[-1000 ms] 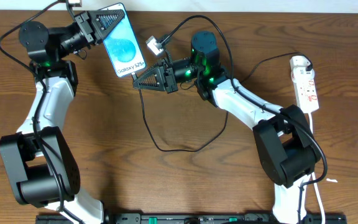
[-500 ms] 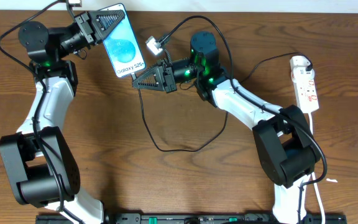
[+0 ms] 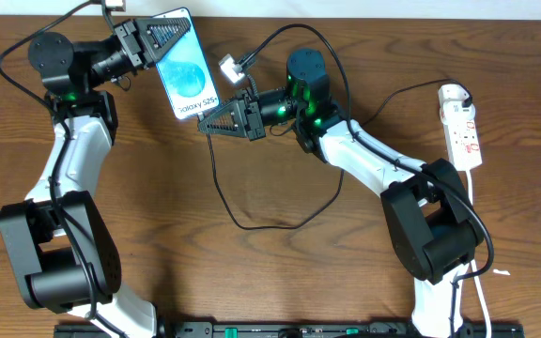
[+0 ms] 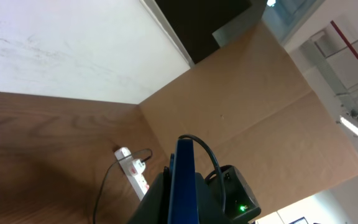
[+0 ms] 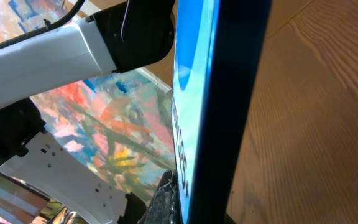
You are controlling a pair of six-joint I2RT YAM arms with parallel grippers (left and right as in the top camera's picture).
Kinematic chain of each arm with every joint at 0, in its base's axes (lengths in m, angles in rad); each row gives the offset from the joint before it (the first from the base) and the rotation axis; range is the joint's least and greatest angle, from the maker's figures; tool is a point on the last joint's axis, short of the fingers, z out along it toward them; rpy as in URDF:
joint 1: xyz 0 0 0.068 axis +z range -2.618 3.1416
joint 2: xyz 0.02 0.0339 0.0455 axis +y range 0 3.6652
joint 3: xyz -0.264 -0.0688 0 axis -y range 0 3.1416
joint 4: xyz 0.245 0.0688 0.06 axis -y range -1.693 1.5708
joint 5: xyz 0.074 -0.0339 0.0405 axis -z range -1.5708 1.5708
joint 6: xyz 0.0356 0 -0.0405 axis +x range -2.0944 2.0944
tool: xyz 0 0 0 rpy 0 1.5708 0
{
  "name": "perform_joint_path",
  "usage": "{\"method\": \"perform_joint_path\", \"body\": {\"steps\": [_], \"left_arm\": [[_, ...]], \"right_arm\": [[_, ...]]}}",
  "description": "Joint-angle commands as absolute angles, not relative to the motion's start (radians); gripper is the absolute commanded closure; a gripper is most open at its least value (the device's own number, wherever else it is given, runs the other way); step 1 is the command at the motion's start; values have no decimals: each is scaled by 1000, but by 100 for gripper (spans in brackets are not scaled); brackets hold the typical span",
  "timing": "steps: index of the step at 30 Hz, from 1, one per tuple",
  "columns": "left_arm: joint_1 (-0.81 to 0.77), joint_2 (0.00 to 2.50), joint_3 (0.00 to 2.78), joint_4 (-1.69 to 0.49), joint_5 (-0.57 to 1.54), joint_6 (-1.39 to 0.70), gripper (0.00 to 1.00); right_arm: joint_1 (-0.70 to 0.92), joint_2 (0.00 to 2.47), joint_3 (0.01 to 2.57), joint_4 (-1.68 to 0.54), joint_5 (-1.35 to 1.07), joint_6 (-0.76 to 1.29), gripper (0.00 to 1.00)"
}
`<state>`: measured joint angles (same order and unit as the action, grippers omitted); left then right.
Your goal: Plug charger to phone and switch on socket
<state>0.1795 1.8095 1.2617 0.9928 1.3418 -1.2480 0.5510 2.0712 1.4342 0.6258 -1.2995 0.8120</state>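
Left gripper (image 3: 169, 36) is clamped on the phone (image 3: 188, 75), holding it up near the table's (image 3: 299, 282) far edge, left of centre, screen lit. Right gripper (image 3: 210, 125) is pressed together, pinching the charger cable (image 3: 216, 174) tip just by the phone's lower end. Power strip (image 3: 463, 127) lies far right, well apart.

Two arms, the left arm (image 3: 69, 169) and the right arm (image 3: 364, 160), pair glossy white link shells with bulky black cylindrical joint housings, and small green lights glow on the joints behind each gripper. Thin black cables loop along the links, ending in a small white camera behind each gripper. The left gripper (image 3: 167, 33) and right gripper (image 3: 216, 125) are black, with ribbed triangular fingers.
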Motion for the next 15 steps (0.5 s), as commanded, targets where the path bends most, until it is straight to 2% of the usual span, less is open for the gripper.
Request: {"method": "perform_joint_path", "body": {"steps": [1,15], "left_arm": [[164,1784,1269,997,1452,-1243,93],[164,1784,1269,997,1451,-1242,92]], "right_arm": [[541,2080,1451,641,-1173,820,99],[537,2080,1451,640,-1183,823,99]]}}
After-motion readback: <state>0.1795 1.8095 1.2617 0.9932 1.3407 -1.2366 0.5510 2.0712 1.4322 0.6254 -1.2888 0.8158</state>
